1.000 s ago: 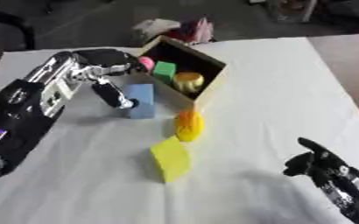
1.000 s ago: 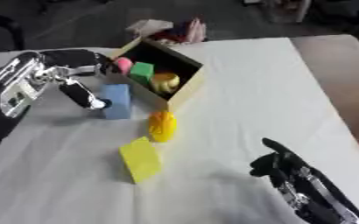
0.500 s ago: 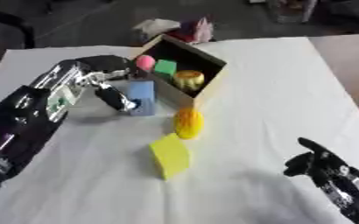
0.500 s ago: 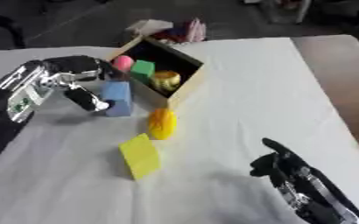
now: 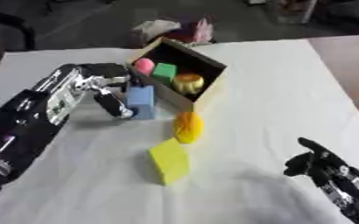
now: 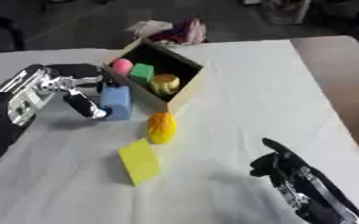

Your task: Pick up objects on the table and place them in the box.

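Light-blue foam block [image 5: 141, 100] is pinched by left hand [image 5: 106, 89] w/ curled fingers, approx 9 o'clock of wooden box [image 5: 205, 89] (prob for lifting in); right hand [image 5: 314, 161] idle, fingers relaxed.

One open box [image 5: 210, 83] sits on the white table [image 5: 290, 87], and it holds three things: one pink ball [image 5: 143, 65], one green cube [image 5: 164, 71], one round yellow-orange piece [image 5: 188, 82]. Outside it I count three more: one blue block [image 5: 141, 101] (right against the box's near wall), one orange-yellow oval thing [image 5: 188, 127], one yellow block [image 5: 170, 159]. Two robot hands: the left hand [image 5: 110, 94] and the right hand [image 5: 314, 162].
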You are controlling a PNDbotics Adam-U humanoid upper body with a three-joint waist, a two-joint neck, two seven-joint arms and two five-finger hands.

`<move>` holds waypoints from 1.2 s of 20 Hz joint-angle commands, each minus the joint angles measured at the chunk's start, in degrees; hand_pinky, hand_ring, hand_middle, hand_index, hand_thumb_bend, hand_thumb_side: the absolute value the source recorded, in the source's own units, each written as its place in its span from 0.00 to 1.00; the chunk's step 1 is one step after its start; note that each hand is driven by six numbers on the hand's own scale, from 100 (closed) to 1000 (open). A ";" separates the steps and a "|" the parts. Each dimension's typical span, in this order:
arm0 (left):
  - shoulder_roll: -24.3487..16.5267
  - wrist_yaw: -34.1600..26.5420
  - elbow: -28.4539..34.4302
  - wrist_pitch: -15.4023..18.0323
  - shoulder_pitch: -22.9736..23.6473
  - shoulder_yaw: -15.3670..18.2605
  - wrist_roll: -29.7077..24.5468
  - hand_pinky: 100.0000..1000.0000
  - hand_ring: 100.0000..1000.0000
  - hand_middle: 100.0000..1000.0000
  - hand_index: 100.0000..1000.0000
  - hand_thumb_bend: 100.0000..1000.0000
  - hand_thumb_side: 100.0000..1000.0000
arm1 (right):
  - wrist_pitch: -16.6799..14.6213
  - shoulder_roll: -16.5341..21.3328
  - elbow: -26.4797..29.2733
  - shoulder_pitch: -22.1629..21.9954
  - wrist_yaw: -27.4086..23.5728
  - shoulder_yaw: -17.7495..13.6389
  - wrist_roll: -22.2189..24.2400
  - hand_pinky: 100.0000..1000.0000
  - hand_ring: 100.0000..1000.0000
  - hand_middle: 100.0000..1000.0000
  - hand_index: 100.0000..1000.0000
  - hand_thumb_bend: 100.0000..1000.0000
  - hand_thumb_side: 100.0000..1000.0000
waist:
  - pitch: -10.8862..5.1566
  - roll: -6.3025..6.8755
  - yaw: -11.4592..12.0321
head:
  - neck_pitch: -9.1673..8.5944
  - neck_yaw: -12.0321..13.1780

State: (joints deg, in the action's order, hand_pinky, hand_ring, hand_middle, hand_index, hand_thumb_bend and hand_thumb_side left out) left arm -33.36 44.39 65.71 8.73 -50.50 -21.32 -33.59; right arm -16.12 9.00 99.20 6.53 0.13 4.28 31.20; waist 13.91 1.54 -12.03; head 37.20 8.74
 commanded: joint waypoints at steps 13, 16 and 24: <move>0.29 -2.09 6.98 -5.27 -7.28 4.15 11.93 0.66 0.50 0.47 0.69 0.00 0.17 | 0.05 0.59 0.18 0.37 0.11 0.20 0.12 0.69 0.65 0.65 1.00 0.00 0.66 | -1.30 -0.17 -0.59 | -0.10 0.47; 3.45 0.85 2.62 -4.74 -8.22 4.19 14.90 0.67 0.53 0.50 0.71 0.00 0.16 | 0.12 0.44 0.15 0.43 -0.11 0.49 0.35 0.69 0.65 0.65 1.00 0.00 0.67 | -1.22 -0.29 -1.07 | -0.05 1.14; 7.86 9.01 -4.27 -1.14 -8.49 4.05 22.43 0.73 0.65 0.65 0.85 0.17 0.17 | 0.32 0.10 0.12 0.73 -0.39 0.87 0.84 0.69 0.65 0.65 1.00 0.00 0.67 | -1.00 -0.32 -1.79 | -0.10 1.54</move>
State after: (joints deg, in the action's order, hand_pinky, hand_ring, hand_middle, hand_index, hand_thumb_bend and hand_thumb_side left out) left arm -25.09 52.17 61.65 7.19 -57.80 -17.49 -12.36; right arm -15.67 8.83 98.88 6.61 0.09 5.04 31.84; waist 13.75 1.34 -13.75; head 37.27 10.14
